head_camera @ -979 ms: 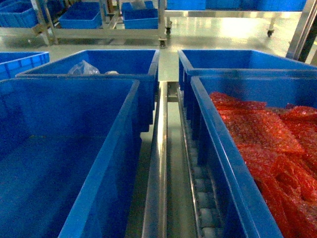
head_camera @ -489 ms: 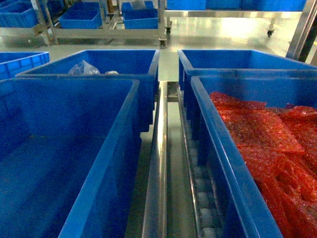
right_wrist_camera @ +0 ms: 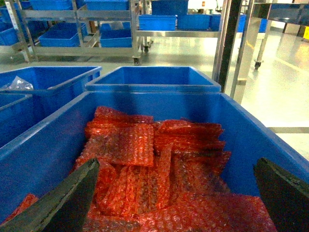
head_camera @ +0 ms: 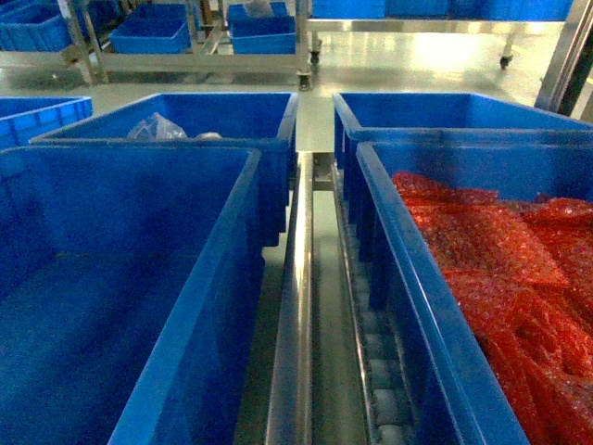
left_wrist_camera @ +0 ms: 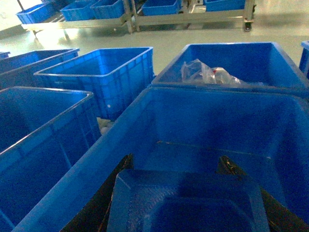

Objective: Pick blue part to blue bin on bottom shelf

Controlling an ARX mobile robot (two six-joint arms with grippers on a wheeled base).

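Observation:
In the left wrist view my left gripper hangs over the empty near-left blue bin, shut on the blue part. The part is a flat, square, tray-like piece that spans from one dark finger to the other. The same blue bin stands on the bottom shelf, left of its shiny centre divider rail and white rollers. My right gripper is open wide above red bubble-wrap bags, with nothing between its fingers. Neither gripper shows in the head view.
The near-right blue bin holds the red bags. Behind the empty bin, a blue bin holds a clear plastic bag. Another blue bin stands at the back right. Steel racks with more bins line the far floor.

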